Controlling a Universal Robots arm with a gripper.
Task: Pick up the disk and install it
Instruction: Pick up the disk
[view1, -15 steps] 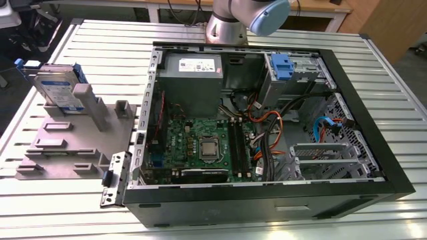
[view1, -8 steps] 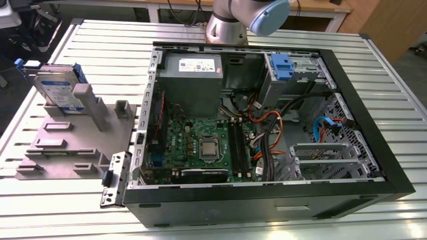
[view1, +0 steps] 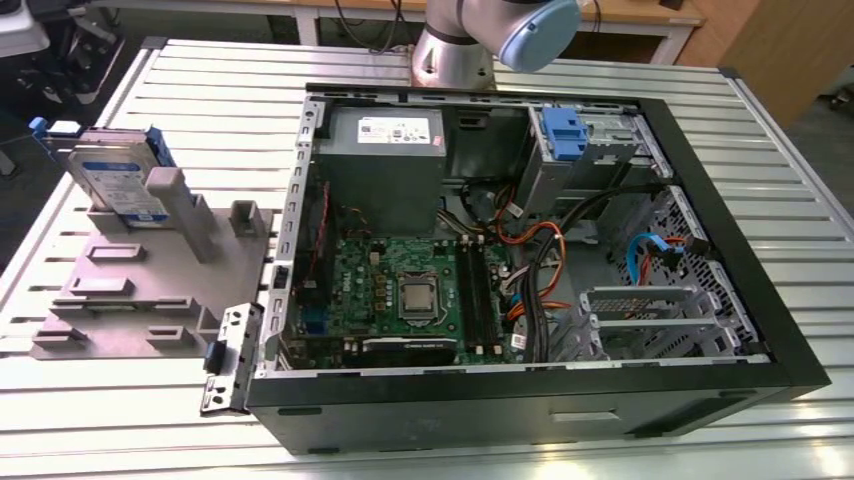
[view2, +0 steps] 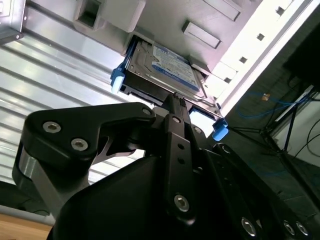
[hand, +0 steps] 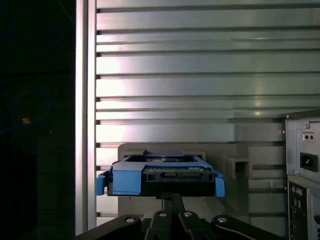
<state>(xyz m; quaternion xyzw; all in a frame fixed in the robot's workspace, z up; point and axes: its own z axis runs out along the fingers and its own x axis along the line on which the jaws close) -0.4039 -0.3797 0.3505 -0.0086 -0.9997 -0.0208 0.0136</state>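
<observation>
From my station, the exterior view puts the arm's silver-and-blue joint (view1: 497, 40) behind the open computer case (view1: 534, 260). In both wrist views the gripper (view2: 176, 101) has its fingers drawn together, gripping nothing, aimed at the disk (view1: 118, 180). The disk stands tilted on the grey fixture (view1: 134, 290), at the exterior view's left. The first wrist view shows its connector end, long axis running away; the second shows its label.
</observation>
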